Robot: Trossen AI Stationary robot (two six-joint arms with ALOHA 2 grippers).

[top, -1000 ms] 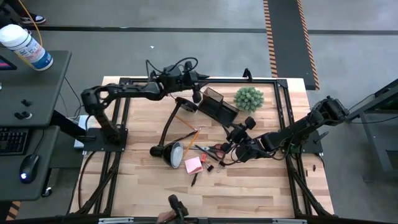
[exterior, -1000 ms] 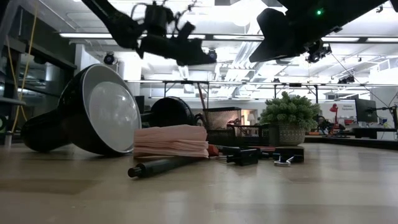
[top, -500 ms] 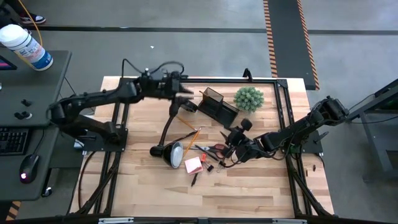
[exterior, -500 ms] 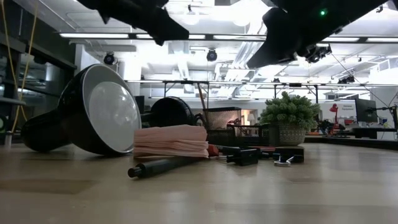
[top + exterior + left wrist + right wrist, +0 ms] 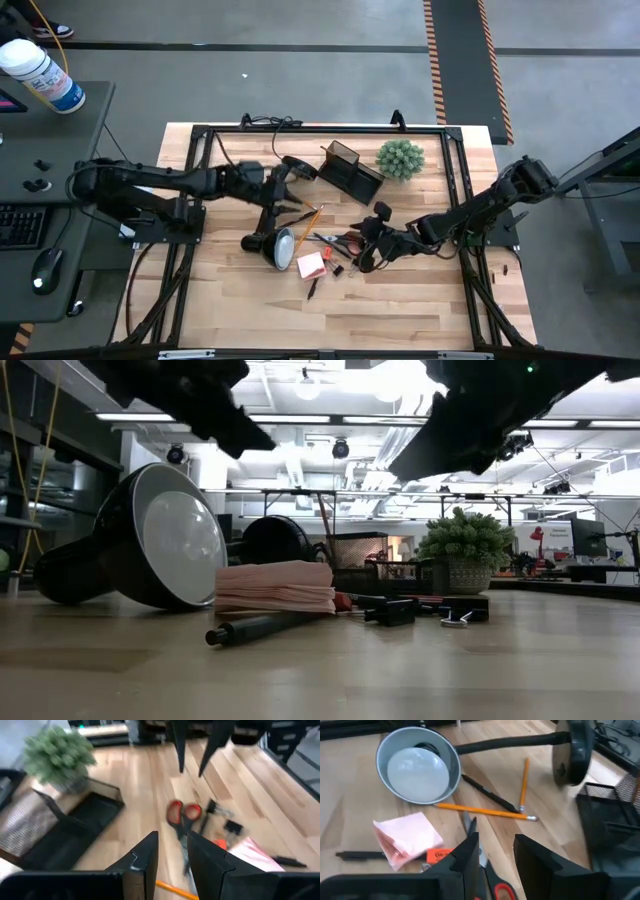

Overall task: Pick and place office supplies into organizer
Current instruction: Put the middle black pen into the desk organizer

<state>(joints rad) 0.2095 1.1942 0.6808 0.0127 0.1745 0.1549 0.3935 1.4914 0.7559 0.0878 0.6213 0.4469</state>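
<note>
1. Right gripper [image 5: 358,250] hovers over the scissors [image 5: 345,240] on the desk [image 5: 420,310], fingers parted, empty
2. Left gripper [image 5: 290,190] near the pencils [image 5: 308,215], fingers apart, holding nothing
3. We judge: approach step; organizer [image 5: 350,168] mostly unfilled
4. Next: descend, straddle the scissors, close

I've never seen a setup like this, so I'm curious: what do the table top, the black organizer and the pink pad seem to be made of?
The table top looks like pale wood planks with visible grain and a smooth finish. The organizer appears to be black metal mesh; its wall shows a fine grid you can see through. The pink pad looks like matte paper, its sheets curled, probably sticky notes.
</note>
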